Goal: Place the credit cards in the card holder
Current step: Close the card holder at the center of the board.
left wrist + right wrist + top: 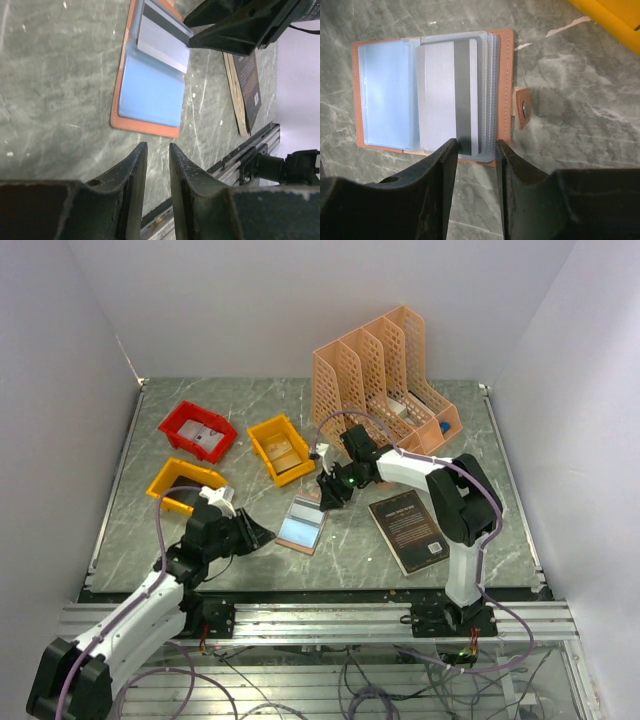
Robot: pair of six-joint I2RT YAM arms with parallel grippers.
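Centre table, left of the black book (pixel 407 530), the card holder (pixel 301 527) lies open with a grey striped credit card (pixel 447 95) on its far page. Right gripper (pixel 476 147) hangs over that card's edge, jaws part-open, nothing clamped. Left gripper (pixel 156 150) is just left of the holder, jaws narrowly apart, empty.

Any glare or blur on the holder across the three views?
Top external: even light, soft shadows, holder small but sharp. Left wrist: pale sheen on the card, left claw dark in the foreground. Right wrist: holder and card's stripe sharp, no glare, right claw dark with little detail.
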